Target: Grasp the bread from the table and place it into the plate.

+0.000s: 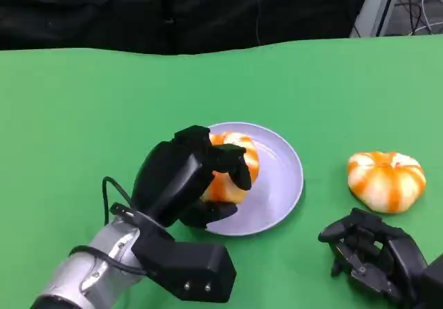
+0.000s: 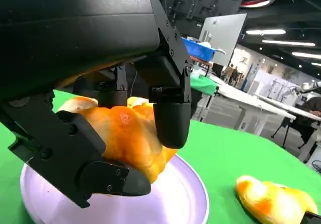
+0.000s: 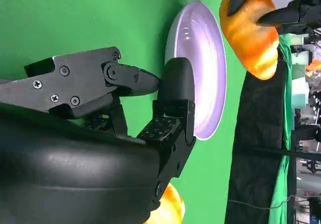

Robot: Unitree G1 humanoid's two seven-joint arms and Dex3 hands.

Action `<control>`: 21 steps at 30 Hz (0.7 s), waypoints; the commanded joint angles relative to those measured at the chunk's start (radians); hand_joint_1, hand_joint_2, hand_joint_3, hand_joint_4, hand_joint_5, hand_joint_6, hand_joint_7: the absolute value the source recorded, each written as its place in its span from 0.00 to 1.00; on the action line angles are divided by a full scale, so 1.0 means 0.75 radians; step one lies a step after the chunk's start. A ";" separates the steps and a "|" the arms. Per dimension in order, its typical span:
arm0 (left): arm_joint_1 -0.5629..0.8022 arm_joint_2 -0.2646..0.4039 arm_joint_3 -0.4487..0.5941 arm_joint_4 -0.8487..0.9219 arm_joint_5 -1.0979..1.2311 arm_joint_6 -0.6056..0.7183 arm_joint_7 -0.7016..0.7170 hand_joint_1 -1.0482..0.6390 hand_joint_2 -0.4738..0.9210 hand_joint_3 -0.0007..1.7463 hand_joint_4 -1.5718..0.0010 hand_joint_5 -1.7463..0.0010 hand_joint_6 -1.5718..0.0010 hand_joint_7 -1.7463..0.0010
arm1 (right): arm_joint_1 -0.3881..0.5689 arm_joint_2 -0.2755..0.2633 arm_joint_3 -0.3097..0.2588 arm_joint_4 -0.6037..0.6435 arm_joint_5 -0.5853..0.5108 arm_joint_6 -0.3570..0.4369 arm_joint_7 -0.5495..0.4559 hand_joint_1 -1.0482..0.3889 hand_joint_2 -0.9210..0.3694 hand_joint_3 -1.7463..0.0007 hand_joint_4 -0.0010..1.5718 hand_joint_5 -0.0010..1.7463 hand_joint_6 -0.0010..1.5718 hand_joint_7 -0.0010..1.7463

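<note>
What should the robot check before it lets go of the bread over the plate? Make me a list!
1. Left hand has a firm hold on the bread: ok, its fingers wrap around it in the left wrist view.
2. Bread is above the plate: ok.
3. Bread is already resting on the plate: cannot tell; the left wrist view suggests it is just above or barely touching.
4. Plate has room: ok, its purple surface is bare beside the held bread.
5. Right hand is out of the way: ok, it sits on the green table, apart from the plate.
6. Second bread is clear of the plate: ok, it lies on the table off to the side.
</note>
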 commanded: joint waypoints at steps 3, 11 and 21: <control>-0.269 -0.049 -0.037 0.404 -0.038 -0.100 -0.039 0.55 0.97 0.14 0.55 0.13 0.48 0.38 | 0.027 -0.011 0.005 -0.004 -0.020 -0.010 -0.026 0.56 0.00 0.73 0.44 1.00 0.47 0.63; -0.334 -0.059 -0.055 0.536 -0.038 -0.170 0.014 0.56 1.00 0.10 0.54 0.14 0.48 0.40 | 0.028 -0.010 0.006 -0.005 -0.022 -0.012 -0.029 0.56 0.00 0.72 0.44 1.00 0.47 0.62; -0.432 -0.057 -0.077 0.658 -0.036 -0.160 -0.044 0.56 1.00 0.10 0.57 0.15 0.49 0.43 | 0.027 -0.009 0.006 -0.010 -0.030 -0.008 -0.042 0.55 0.00 0.73 0.44 1.00 0.48 0.62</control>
